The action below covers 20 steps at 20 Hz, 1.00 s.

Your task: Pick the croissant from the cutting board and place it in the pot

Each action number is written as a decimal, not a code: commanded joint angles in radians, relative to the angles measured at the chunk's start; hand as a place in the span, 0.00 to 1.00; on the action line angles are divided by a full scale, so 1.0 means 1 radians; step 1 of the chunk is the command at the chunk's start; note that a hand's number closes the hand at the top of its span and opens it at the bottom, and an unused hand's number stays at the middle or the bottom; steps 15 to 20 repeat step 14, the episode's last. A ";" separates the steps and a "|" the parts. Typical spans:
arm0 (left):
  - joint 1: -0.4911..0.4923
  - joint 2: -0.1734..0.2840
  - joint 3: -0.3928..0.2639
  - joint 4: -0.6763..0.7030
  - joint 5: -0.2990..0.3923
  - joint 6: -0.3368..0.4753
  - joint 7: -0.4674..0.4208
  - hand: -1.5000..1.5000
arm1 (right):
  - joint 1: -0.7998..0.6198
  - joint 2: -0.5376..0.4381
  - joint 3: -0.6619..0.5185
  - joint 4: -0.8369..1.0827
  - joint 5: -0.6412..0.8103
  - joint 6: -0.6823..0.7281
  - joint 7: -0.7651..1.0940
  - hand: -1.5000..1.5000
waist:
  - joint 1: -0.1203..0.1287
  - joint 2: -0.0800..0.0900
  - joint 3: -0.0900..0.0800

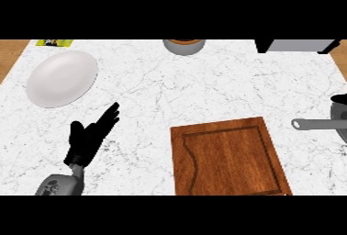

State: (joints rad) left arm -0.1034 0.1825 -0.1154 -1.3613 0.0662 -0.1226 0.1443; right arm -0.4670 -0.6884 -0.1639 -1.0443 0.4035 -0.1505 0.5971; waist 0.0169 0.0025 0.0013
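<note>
The left hand (86,137) is seen as a matte black form, made up of slender tapering fingers (108,117) and a shorter, blunter thumb (76,128). It is joined at a narrow grey wrist (78,172) to a rounded grey forearm (59,186), on which small dark round marks are visible. No cables or lettering can be made out.
</note>
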 commanded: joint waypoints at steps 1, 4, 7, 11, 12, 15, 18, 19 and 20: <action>-0.025 0.009 0.030 0.026 0.017 -0.005 0.005 0.50 | -0.053 0.036 -0.124 -0.034 -0.038 -0.209 -0.081 0.00 | -0.018 0.000 0.001; 0.011 -0.007 -0.001 -0.014 -0.010 0.013 0.007 0.50 | -0.046 0.024 -0.213 -0.003 -0.052 -0.314 -0.103 0.00 | -0.011 -0.001 0.001; 0.009 -0.002 0.021 0.010 -0.010 0.024 0.008 0.50 | 0.037 -0.029 -0.304 -0.073 -0.110 -0.323 -0.155 0.00 | -0.038 -0.006 -0.001; 0.038 -0.005 0.017 -0.002 -0.013 0.013 -0.015 0.50 | 0.133 0.012 -0.401 -0.164 -0.200 -0.366 -0.265 0.00 | -0.035 -0.006 -0.001; 0.054 -0.008 0.004 -0.077 0.001 0.011 0.049 0.50 | 0.163 0.004 -0.437 -0.191 -0.233 -0.351 -0.284 0.00 | -0.034 -0.008 -0.001; -0.003 0.002 0.046 0.006 0.013 -0.003 0.030 0.50 | 0.245 0.023 -0.466 -0.301 -0.262 -0.336 -0.276 0.00 | -0.040 -0.007 -0.002; -0.003 0.002 0.046 0.006 0.013 -0.003 0.030 0.50 | 0.245 0.023 -0.466 -0.301 -0.262 -0.336 -0.276 0.00 | -0.040 -0.007 -0.002; -0.003 0.002 0.046 0.006 0.013 -0.003 0.030 0.50 | 0.245 0.023 -0.466 -0.301 -0.262 -0.336 -0.276 0.00 | -0.040 -0.007 -0.002; -0.003 0.002 0.046 0.006 0.013 -0.003 0.030 0.50 | 0.245 0.023 -0.466 -0.301 -0.262 -0.336 -0.276 0.00 | -0.040 -0.007 -0.002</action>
